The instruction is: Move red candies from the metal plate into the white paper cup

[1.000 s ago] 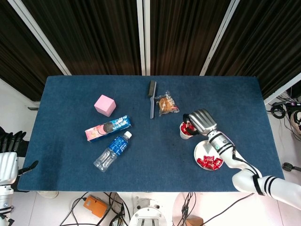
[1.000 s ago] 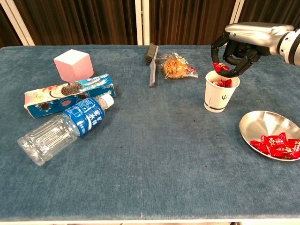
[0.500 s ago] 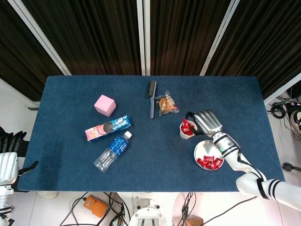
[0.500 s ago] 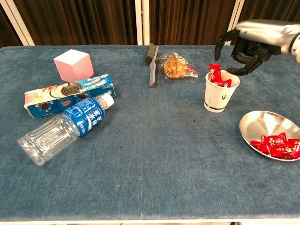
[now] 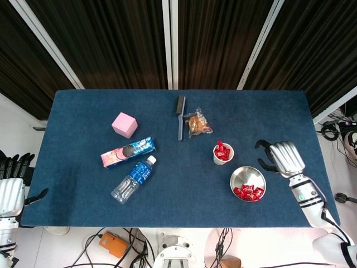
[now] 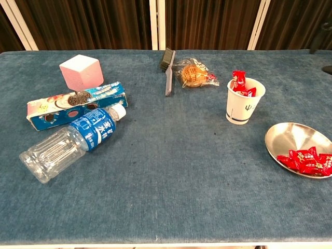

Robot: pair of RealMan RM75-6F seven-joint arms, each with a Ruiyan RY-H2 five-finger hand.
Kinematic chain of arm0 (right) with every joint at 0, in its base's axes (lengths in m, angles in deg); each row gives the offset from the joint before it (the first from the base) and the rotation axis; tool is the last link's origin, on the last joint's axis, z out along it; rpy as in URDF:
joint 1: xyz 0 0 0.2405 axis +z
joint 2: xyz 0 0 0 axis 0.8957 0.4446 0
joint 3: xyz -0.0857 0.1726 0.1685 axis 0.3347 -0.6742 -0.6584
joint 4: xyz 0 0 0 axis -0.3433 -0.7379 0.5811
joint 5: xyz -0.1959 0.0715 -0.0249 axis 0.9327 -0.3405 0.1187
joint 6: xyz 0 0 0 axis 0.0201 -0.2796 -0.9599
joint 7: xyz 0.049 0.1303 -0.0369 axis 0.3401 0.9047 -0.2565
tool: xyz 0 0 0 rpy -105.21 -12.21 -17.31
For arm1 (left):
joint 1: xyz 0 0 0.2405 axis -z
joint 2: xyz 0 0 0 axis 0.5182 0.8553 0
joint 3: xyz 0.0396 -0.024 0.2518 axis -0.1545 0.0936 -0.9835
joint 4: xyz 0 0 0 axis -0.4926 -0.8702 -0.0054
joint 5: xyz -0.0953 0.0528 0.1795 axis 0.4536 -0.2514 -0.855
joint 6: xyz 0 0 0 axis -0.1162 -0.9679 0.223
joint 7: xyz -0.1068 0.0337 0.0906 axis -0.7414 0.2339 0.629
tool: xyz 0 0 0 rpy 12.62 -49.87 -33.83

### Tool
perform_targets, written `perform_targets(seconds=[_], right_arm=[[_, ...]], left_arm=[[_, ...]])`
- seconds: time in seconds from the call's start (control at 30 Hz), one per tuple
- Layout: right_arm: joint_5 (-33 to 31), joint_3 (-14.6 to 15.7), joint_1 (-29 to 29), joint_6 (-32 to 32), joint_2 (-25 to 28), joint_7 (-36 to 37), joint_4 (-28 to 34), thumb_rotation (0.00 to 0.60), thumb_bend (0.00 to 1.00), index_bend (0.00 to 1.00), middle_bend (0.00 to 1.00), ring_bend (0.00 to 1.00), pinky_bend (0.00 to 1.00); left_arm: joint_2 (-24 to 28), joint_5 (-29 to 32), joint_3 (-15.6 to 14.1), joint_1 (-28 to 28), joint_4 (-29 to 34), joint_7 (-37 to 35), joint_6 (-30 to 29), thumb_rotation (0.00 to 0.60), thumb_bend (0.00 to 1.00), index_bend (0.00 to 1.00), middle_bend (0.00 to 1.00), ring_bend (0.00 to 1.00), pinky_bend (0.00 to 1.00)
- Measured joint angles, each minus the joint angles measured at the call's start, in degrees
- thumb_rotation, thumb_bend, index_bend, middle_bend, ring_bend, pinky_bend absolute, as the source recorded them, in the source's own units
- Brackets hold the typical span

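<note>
Head view shows the right hand point(image 5: 280, 157) hanging empty beside the plate point(image 5: 247, 177), fingers loosely curled and apart, nothing in its grip. Red candies point(image 6: 307, 161) sit bunched at the plate's near edge; more poke up from the cup point(image 6: 245, 108). One wrapper point(image 6: 238, 80) stands tall above the rim and could topple out if the next drop knocks it. Left hand point(image 5: 12, 184) idles off the table, holding nothing.
</note>
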Motion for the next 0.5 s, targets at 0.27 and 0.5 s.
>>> perform_targets(seconds=[0.27, 0.5], right_arm=[[1.9, 2.9, -9.5, 11.8, 2.5, -0.7, 1.5, 0.600, 0.40, 0.01, 0.09, 0.00, 0.00], [2.2, 5.4, -17.4, 18.3, 5.3, 0.8, 3.5, 0.600, 0.40, 0.00, 0.08, 0.00, 0.00]], left_arm=[[0.3, -0.3, -0.1, 0.1, 0.7, 0.3, -0.2, 0.600, 0.00, 0.09, 0.09, 0.00, 0.00], [0.4, -0.3, -0.5, 0.0, 1.2, 0.2, 0.0, 0.600, 0.00, 0.09, 0.09, 0.00, 0.00]])
